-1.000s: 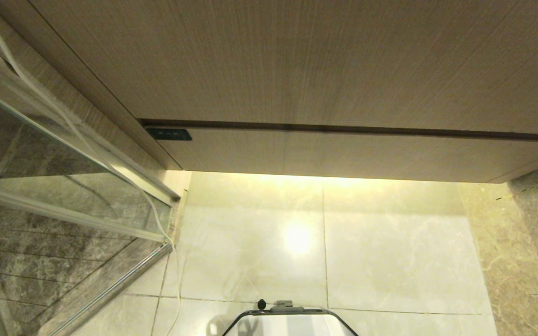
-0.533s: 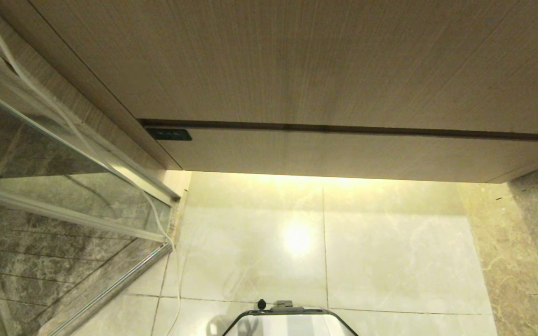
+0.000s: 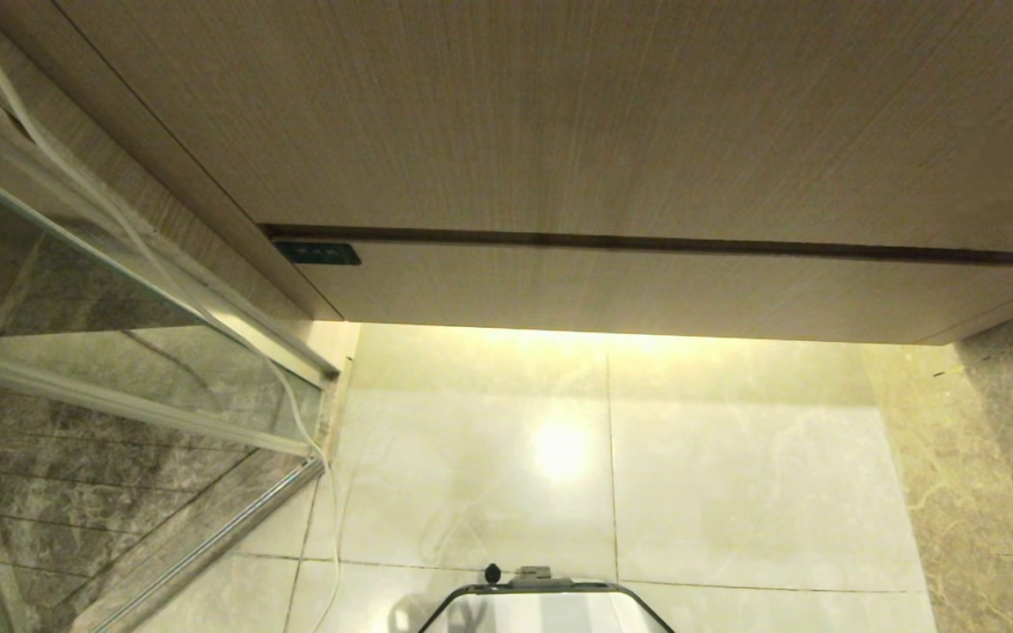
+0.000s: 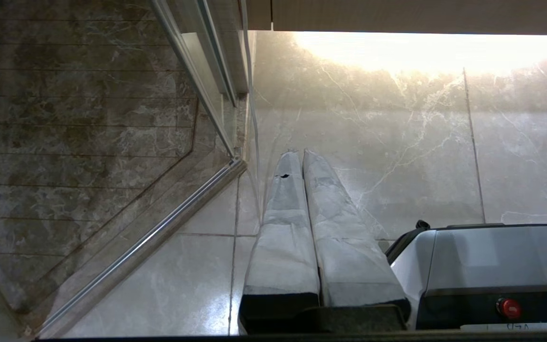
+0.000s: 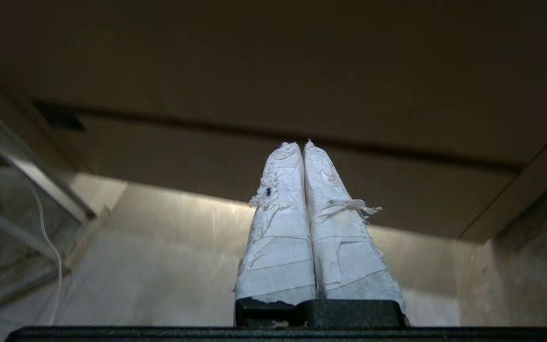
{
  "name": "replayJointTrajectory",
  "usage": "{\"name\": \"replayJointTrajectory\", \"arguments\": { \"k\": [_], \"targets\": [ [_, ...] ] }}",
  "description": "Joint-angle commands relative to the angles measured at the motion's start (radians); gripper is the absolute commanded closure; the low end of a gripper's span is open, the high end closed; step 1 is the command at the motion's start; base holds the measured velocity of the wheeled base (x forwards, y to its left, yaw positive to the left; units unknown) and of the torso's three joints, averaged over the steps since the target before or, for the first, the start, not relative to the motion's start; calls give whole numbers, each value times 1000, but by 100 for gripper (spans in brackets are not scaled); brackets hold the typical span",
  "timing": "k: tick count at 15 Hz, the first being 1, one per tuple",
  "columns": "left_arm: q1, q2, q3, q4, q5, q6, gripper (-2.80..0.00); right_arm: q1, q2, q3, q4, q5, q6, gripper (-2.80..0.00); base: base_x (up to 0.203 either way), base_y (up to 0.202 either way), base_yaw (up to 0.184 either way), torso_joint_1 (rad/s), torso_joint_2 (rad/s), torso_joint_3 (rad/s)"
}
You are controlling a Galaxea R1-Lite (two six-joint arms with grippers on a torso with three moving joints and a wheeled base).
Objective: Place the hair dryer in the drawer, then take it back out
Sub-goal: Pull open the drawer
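Wood-grain drawer (image 3: 647, 294) closed; glass partition (image 3: 76, 352) beside it; both tools (image 5: 304, 145) (image 4: 300, 153) pressed together, empty.

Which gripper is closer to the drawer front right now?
Right. The right gripper points at the drawer front, apart from it; the left gripper hangs low over the floor tiles.

The right pincer (image 5: 304, 145), tips pressed together, faces the flush drawer (image 5: 235, 156) front ahead, with open air between; a glass partition (image 5: 12, 156) and loose white cable (image 5: 50, 247) hem one flank, a marble wall (image 5: 534, 266) the other, and pale floor tiles (image 5: 159, 266) lie below.
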Motion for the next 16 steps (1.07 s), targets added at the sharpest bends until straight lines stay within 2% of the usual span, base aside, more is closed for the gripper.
{"name": "replayJointTrajectory", "arguments": {
  "k": [1, 2, 4, 6, 8, 9, 10, 11, 13, 14, 16],
  "targets": [
    [0, 0, 0, 0, 1, 0, 0, -4, 180, -418, 298, 11, -2, 0, 0, 0, 0, 0, 0, 0],
    [0, 0, 2, 0, 0, 0, 0, -5, 300, -557, 433, 21, -2, 0, 0, 0, 0, 0, 0, 0],
    [0, 0, 1, 0, 0, 0, 0, 15, 517, -722, 652, 38, -3, 0, 0, 0, 0, 0, 0, 0],
    [0, 0, 1, 0, 1, 0, 0, 78, 680, -767, 798, 75, -20, 0, 0, 0, 0, 0, 0, 0],
    [0, 0, 0, 0, 0, 0, 0, 120, 794, -748, 858, 181, -48, 0, 0, 0, 0, 0, 0, 0],
    [0, 0, 2, 0, 0, 0, 0, 132, 850, -712, 868, 222, -76, -280, 0, 0, 0, 0, 0, 0],
    [0, 0, 0, 0, 1, 0, 0, 136, 904, -686, 865, 237, -124, -280, 0, 0, 0, 0, 0, 0],
    [0, 0, 1, 0, 1, 0, 0, 139, 965, -667, 858, 246, -210, -280, 0, 0, 0, 0, 0, 0],
    [0, 0, 0, 0, 1, 0, 0, 141, 1085, -646, 841, 255, -457, -280, 0, 0, 0, 0, 0, 0],
    [0, 0, 0, 0, 0, 0, 0, 141, 1131, -624, 817, 258, -541, -280, 0, 0, 0, 0, 0, 0],
    [0, 0, 1, 0, 0, 0, 0, 142, 1202, -542, 631, 237, -643, -280, 0, 0, 0, 0, 0, 0]
  ]
}}
